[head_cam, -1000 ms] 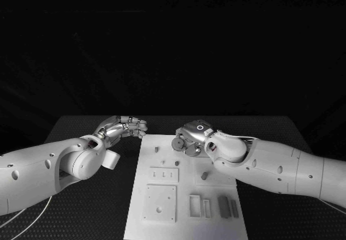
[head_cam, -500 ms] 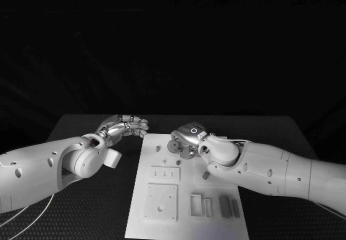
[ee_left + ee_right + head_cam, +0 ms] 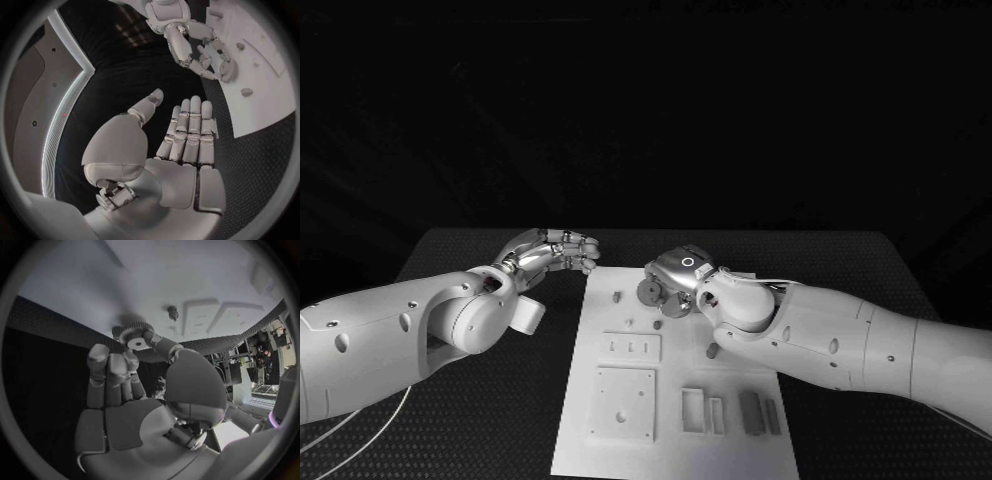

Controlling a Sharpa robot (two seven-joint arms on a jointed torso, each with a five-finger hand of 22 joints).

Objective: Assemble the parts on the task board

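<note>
The white task board (image 3: 610,440) lies in the middle of the table. My right hand (image 3: 681,278) hovers over the board's far end and pinches a small toothed gear (image 3: 651,291) between thumb and finger; the right wrist view shows the gear (image 3: 136,335) just above the board (image 3: 187,270). My left hand (image 3: 554,252) hangs off the board's far left corner and holds nothing; in the left wrist view its fingers (image 3: 187,130) lie side by side with the thumb apart. Small pegs (image 3: 655,325) and a stub (image 3: 711,350) stand on the board.
Square and slotted recesses (image 3: 623,403) fill the near half of the board, with two dark bars (image 3: 757,413) at its near right. A peg (image 3: 173,313) stands close to the gear. Black table (image 3: 473,430) surrounds the board on both sides.
My right hand with the gear has shifted slightly left over the board's far end. The left hand has barely moved.
</note>
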